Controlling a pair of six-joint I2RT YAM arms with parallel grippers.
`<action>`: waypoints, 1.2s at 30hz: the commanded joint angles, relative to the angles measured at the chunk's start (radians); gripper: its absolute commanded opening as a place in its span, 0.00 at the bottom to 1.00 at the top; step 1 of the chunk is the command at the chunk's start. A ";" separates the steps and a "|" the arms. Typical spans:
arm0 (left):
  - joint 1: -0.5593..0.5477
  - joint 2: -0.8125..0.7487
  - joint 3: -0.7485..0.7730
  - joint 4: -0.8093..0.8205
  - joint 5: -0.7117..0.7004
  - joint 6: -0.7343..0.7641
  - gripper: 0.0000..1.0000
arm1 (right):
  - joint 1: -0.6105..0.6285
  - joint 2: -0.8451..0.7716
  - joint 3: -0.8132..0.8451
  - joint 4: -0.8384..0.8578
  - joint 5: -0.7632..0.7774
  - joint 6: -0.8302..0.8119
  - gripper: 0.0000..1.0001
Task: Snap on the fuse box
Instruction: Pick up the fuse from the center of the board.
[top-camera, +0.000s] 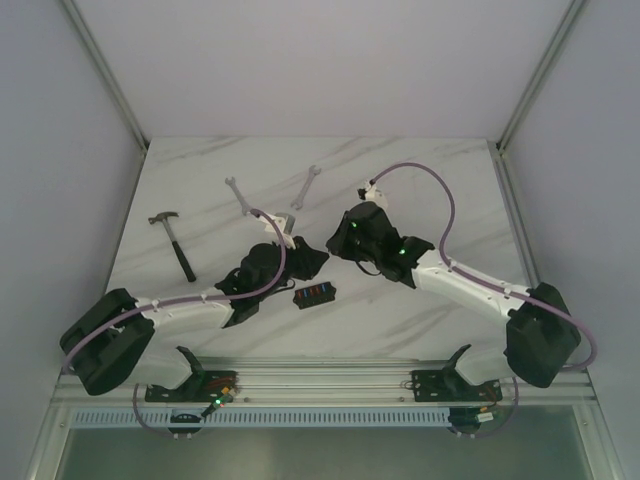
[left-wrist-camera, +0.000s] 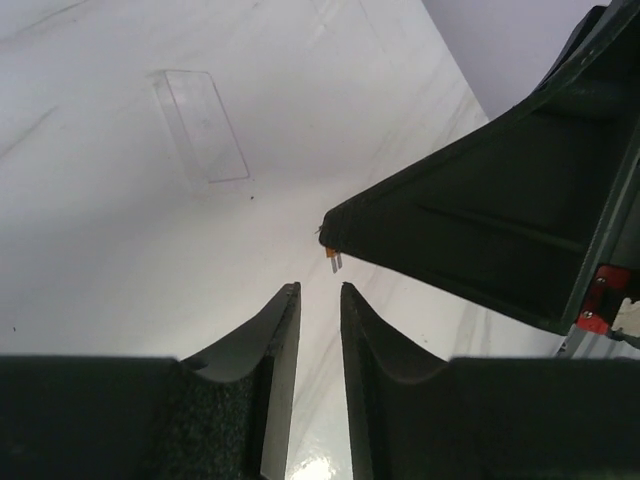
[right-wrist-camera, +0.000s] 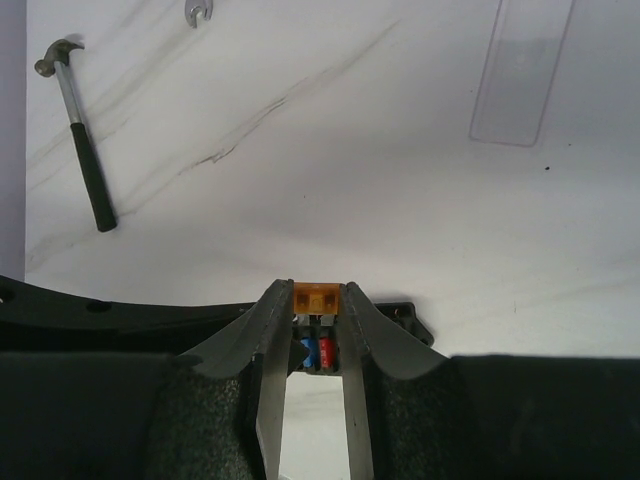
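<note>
Grips orange fuse w/ R gripper near fuse box (red, blue fuses inside); holds L gripper narrow, empty.

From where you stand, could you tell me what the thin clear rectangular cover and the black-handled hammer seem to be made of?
Thin clear rectangular cover: probably glossy transparent plastic; the table shows through, only its edges catch light.
Black-handled hammer: head and neck look like dull grey metal; the grip is matte black, perhaps rubber or plastic.
</note>
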 joint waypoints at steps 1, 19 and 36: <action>-0.003 0.010 -0.005 0.099 -0.008 0.001 0.31 | 0.010 -0.017 -0.015 0.047 -0.009 0.031 0.23; -0.004 0.023 0.003 0.108 -0.009 0.024 0.09 | 0.025 -0.027 -0.047 0.085 -0.028 0.059 0.23; 0.004 -0.029 0.012 0.002 -0.012 0.131 0.00 | 0.003 -0.193 -0.099 0.115 0.002 -0.166 0.49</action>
